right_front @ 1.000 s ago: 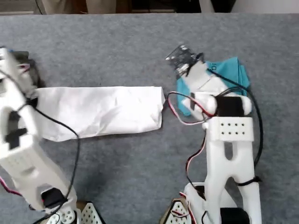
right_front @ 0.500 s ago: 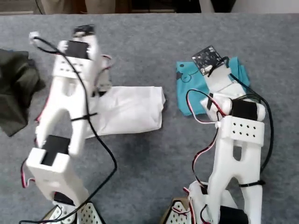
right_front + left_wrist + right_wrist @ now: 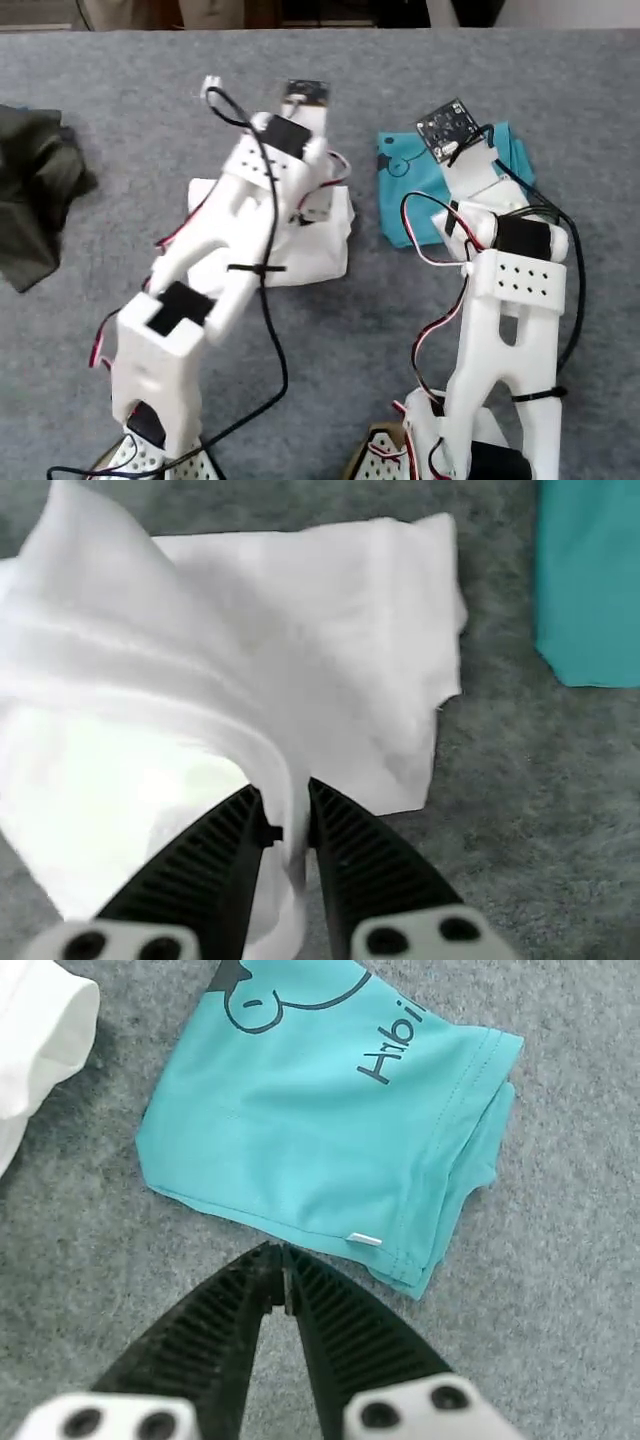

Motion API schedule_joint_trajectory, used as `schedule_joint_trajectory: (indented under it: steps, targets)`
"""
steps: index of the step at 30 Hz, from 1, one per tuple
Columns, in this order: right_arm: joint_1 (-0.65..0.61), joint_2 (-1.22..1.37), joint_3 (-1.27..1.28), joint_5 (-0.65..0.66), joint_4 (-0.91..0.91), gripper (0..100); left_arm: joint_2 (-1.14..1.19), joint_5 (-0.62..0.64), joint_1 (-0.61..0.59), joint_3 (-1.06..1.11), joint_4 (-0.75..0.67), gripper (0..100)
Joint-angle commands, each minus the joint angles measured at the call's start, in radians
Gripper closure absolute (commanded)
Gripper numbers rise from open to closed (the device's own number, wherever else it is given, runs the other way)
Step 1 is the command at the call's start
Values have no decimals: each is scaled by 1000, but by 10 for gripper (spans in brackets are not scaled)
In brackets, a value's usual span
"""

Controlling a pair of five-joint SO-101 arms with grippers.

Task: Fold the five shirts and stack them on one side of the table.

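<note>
From above, we see the left arm (image 3: 215, 250) stretched on a slant across the white shirt (image 3: 325, 255), which lies bunched near the middle of the grey table (image 3: 560, 90). The right arm (image 3: 510, 280) hangs over a folded teal shirt (image 3: 393, 205) just to the right of the white one, the two garments close but apart. Far out at the left edge sits a crumpled dark shirt (image 3: 35, 190), well away from both arms. From this camera we cannot tell what either set of fingers is doing, as the wrists cover them. At the left wrist, the left gripper (image 3: 285, 802) has its black ribbed fingers clamped on a raised fold of the white shirt, the cloth draping away on both sides, with the teal shirt showing off at one corner. At the right wrist, the right gripper (image 3: 277, 1258) has its fingertips pressed together with nothing between them, poised just beside the hem of the teal shirt, which lies flat with its dark print facing up and an edge of the white shirt at the corner.
</note>
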Motion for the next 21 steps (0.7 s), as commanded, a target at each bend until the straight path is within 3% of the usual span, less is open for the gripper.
schedule_joint_trajectory:
  steps: [1,8,14,17,21]
  targets:
    - [15,-25,-1,-12,-18,997,30,8,43,-126,-9,982]
    - [13,-25,-1,-5,-63,997,154,2,51,-219,-5,978]
    - [5,-24,-2,-3,-60,996,166,5,46,-344,132,778]
    - [-5,-22,-7,-5,-52,995,165,-37,41,-506,212,809]
    - [-104,-22,-62,-6,48,995,105,-115,-51,-609,210,957]
